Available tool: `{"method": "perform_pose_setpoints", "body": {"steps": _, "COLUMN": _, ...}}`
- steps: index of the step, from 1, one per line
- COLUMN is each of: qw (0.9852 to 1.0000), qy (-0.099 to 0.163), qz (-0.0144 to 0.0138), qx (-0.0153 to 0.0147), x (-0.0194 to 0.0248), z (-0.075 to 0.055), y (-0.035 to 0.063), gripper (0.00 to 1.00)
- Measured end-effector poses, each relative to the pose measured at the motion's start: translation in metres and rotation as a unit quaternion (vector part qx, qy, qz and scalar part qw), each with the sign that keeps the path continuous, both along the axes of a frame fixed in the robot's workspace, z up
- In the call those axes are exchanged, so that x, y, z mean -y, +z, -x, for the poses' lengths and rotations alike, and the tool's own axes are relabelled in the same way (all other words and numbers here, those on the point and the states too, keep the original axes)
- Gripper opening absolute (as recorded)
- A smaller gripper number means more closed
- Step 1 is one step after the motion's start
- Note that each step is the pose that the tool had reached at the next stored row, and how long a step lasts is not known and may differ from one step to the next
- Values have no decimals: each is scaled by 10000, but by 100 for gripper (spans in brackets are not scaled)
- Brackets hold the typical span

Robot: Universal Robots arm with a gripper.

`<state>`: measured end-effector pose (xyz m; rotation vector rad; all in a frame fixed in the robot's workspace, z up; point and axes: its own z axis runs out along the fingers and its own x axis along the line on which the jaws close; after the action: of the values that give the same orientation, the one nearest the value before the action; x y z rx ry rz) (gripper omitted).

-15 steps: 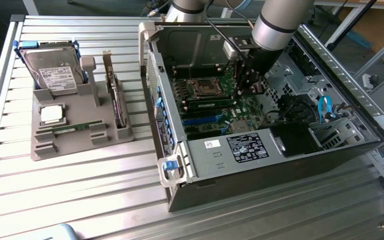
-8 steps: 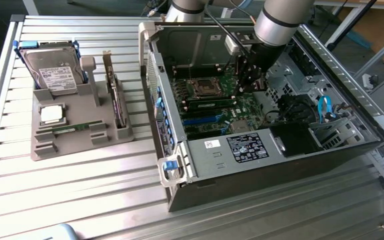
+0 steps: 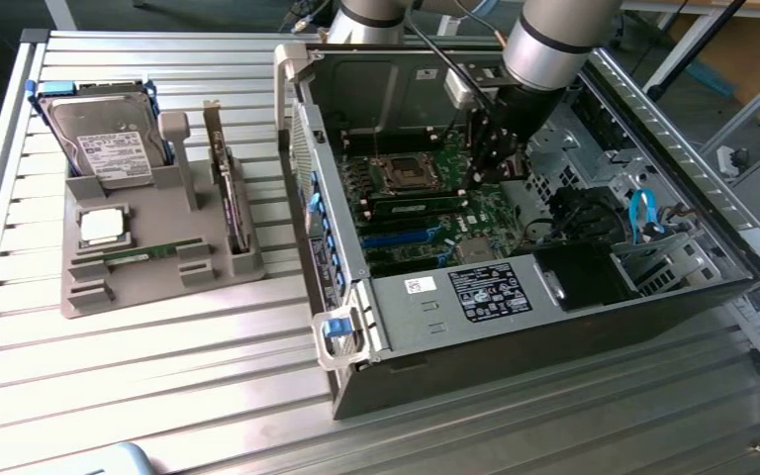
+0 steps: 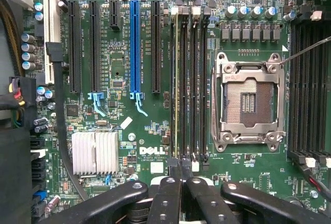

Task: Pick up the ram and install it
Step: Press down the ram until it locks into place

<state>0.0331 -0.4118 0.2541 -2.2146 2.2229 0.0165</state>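
One ram (image 4: pixel 178 79) stands on edge in a memory slot on the motherboard, beside the empty processor socket (image 4: pixel 251 100). My gripper (image 4: pixel 181 169) is shut, its fingertips pressed together right over one end of that stick. Nothing shows between the fingers, and I cannot tell whether they touch the stick. In the exterior view the arm reaches down into the open computer case (image 3: pixel 353 327), with the gripper (image 3: pixel 483 180) low over the memory slots, where the ram (image 3: pixel 420 204) sits. A second ram (image 3: pixel 136 255) lies in the grey fixture (image 3: pixel 155 292) on the exterior view's left.
The fixture also holds a hard drive (image 3: pixel 103 139), a square silver processor chip (image 3: pixel 103 226) and an upright dark expansion card (image 3: pixel 229 188). Case walls, a drive cage and cables (image 3: pixel 637 213) crowd the arm. A ribbed metal table (image 3: pixel 155 376) carries it all.
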Motion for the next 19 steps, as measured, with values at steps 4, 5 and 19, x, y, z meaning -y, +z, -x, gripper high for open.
{"method": "perform_pose_setpoints", "body": {"steps": 4, "qw": 10000, "qy": 0, "qz": 0, "qx": 0, "x": 0, "z": 56, "y": 0, "gripper": 10}}
{"method": "perform_pose_setpoints", "body": {"steps": 5, "qw": 10000, "qy": -1, "qz": 0, "qx": 0, "x": 0, "z": 74, "y": 0, "gripper": 10}}
{"method": "perform_pose_setpoints", "body": {"steps": 19, "qw": 10000, "qy": 0, "qz": 0, "qx": 0, "x": -1, "z": 417, "y": 0, "gripper": 10}}
